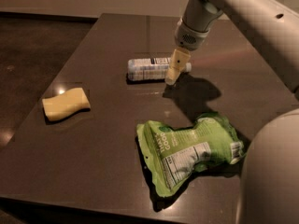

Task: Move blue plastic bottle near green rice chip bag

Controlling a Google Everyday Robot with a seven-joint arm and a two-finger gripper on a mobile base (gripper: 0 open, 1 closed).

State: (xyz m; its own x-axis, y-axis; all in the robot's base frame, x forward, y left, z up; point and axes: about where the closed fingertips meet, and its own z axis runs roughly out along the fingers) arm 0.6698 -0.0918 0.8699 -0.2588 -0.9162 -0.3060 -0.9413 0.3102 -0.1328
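Note:
The blue plastic bottle point(150, 68) lies on its side on the dark table, cap to the right, behind the gripper. The green rice chip bag point(189, 149) lies flat at the front right, label panel up. My gripper point(174, 73) hangs from the arm that comes in from the upper right. Its pale yellow fingertips point(176, 65) point down in front of the bottle's cap end, overlapping it in view. Whether they touch the bottle cannot be told.
A yellow sponge-like block point(66, 103) lies at the table's left side. The dark table point(107, 139) has its front edge at the bottom and its left edge running diagonally; the floor lies beyond. The robot's pale body point(271, 171) fills the lower right.

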